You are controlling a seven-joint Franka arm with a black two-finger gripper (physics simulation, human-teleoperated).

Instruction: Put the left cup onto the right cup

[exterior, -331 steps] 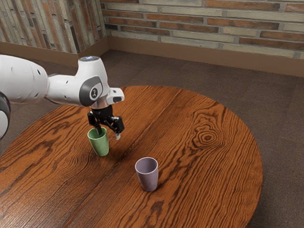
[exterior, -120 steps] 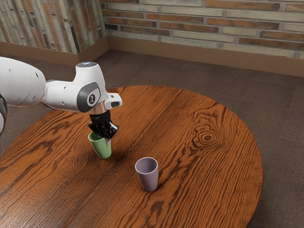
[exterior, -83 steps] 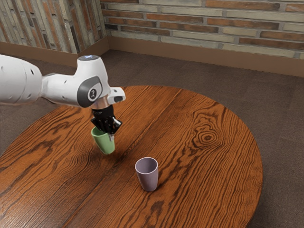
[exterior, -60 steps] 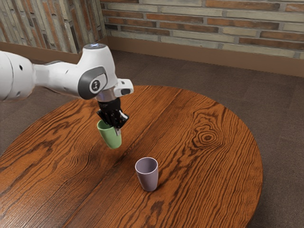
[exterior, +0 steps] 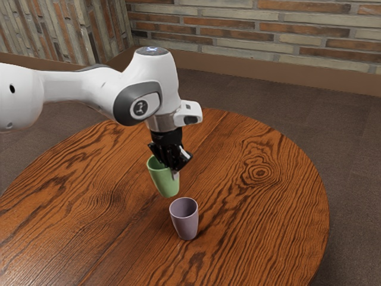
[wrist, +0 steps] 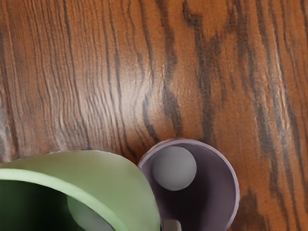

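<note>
- The purple cup [exterior: 184,218] stood upright on the round wooden surface [exterior: 256,179], its mouth facing up. It is the reference for all placements below.
- The green cup [exterior: 164,179] was clear of the surface, in the air just above the purple cup and toward the exterior view's left of it. No contact between the two cups was observed.
- The green cup was tilted, with its base as the lowest part and the part closest to the purple cup's rim.
- The tool [exterior: 172,164] was pinching the green cup's wall at the rim, one finger inside and one outside, on the side of the rim toward the purple cup.
- In the wrist view, the green cup's outer wall overlapped one edge of the purple cup's mouth [wrist: 211,192]. The pale inner bottom of the purple cup was visible.
- The white arm [exterior: 89,95] reached over the surface from the exterior view's left of the purple cup.
</note>
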